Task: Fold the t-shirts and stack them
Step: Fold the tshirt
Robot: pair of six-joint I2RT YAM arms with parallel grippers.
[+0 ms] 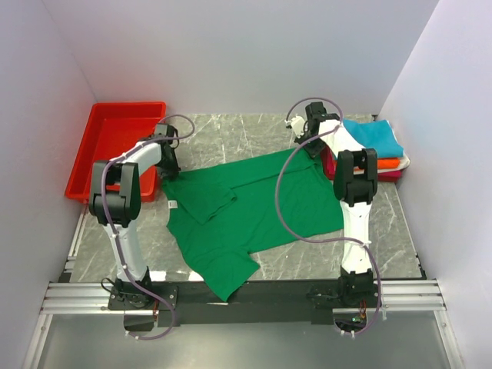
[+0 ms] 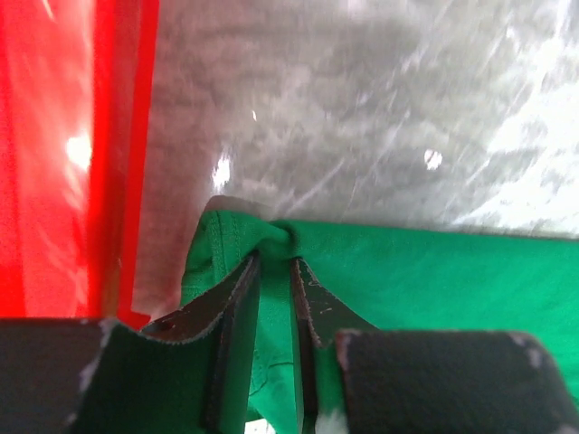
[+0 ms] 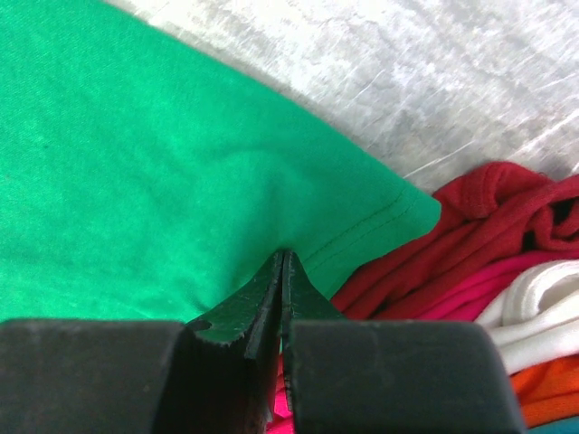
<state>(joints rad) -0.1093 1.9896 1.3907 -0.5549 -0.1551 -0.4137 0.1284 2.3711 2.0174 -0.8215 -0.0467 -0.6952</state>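
Observation:
The bright green t-shirt (image 1: 254, 207) lies spread across the marble table, one sleeve folded in over its body. My left gripper (image 1: 167, 163) is shut on a bunched fold at the shirt's far left corner (image 2: 276, 237), beside the red tray. My right gripper (image 1: 314, 146) is shut on the shirt's far right corner (image 3: 362, 226), next to the stack. The folded stack (image 1: 378, 147) sits at the far right with teal on top, orange, white and red below; its red, white and orange edges also show in the right wrist view (image 3: 507, 244).
A red plastic tray (image 1: 115, 146) stands at the far left, close to my left gripper; its wall fills the left of the left wrist view (image 2: 63, 154). White walls enclose the table on three sides. The grey marble table (image 1: 231, 131) shows behind the shirt.

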